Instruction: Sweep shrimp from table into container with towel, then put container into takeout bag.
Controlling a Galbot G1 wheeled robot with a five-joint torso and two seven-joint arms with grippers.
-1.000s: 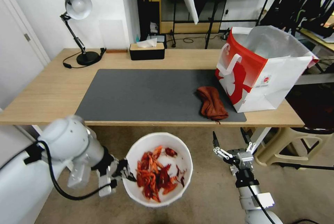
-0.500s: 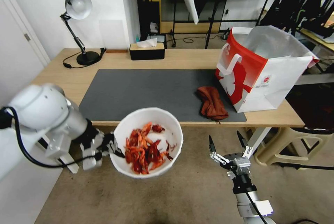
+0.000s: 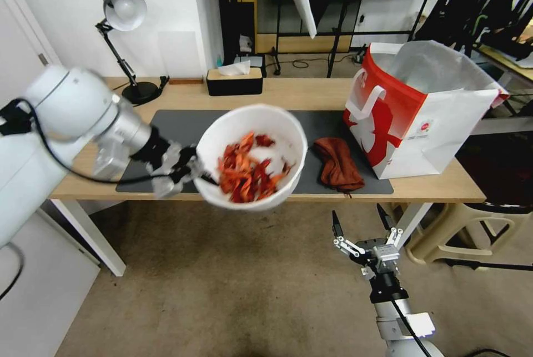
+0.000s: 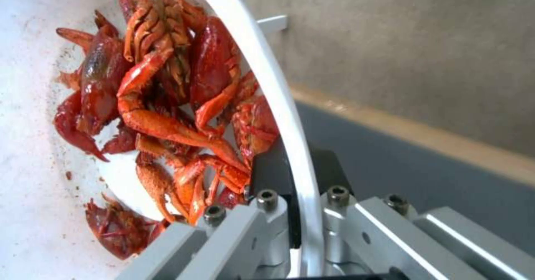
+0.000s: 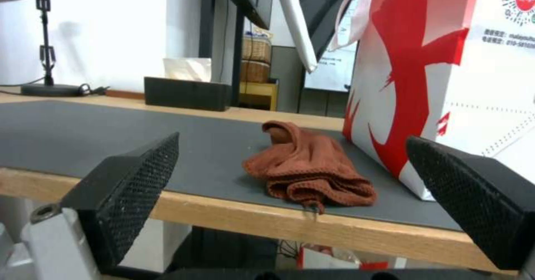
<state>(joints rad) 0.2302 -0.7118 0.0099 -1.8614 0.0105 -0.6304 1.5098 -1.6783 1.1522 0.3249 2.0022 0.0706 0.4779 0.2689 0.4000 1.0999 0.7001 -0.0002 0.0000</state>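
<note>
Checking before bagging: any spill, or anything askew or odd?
No spill visible. The left gripper pinches the container by one rim point, mid-air over the table edge, tilted, shrimp heaped at its low side. The towel lies bunched by the takeout bag.

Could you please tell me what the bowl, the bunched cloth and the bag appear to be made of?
Bowl: apparently smooth white plastic, with a thin glossy rim. Cloth: soft rust-brown fabric, probably terry or microfibre, with a nubby weave and limp folds. Bag: stiff printed paper, creased, standing boxy.
</note>
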